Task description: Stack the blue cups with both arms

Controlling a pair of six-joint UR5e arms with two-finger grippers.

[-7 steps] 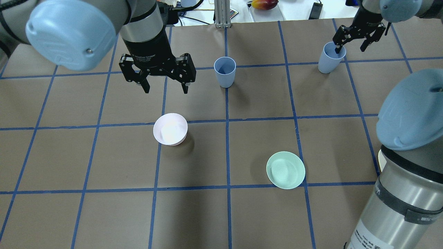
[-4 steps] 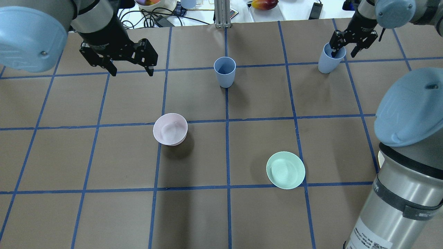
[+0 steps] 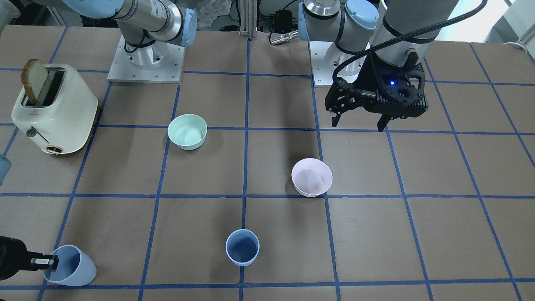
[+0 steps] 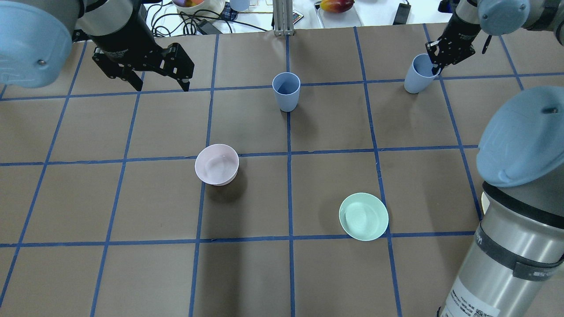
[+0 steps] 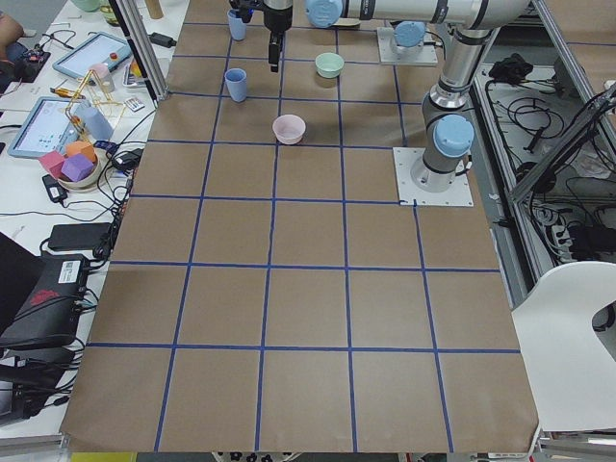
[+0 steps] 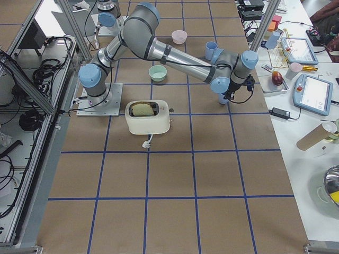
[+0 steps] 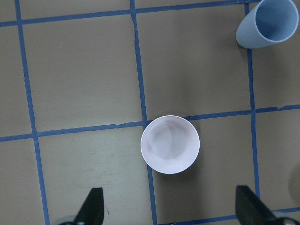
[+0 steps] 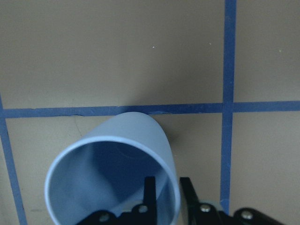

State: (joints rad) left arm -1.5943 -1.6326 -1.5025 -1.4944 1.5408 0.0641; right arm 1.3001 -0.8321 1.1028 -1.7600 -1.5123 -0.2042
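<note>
One blue cup [image 4: 286,92] stands upright near the table's middle back; it also shows in the front view [image 3: 242,247] and the left wrist view [image 7: 265,23]. The second blue cup [image 4: 415,80] sits at the far right, tilted [image 3: 71,265]. My right gripper [image 4: 436,66] is shut on its rim, one finger inside and one outside the wall [image 8: 112,173]. My left gripper [image 4: 162,87] is open and empty, hovering high at the far left, well away from the middle cup [image 3: 357,125].
A pale pink bowl [image 4: 217,164] sits left of centre, below the left wrist camera [image 7: 169,144]. A mint-green bowl [image 4: 363,216] sits nearer the robot on the right. A cream toaster [image 3: 52,110] with a bread slice stands by the right arm's base.
My left gripper has swung left and back, away from the middle cup, still open. My right gripper has shut on the far-right cup's rim, and that cup now leans a little.
</note>
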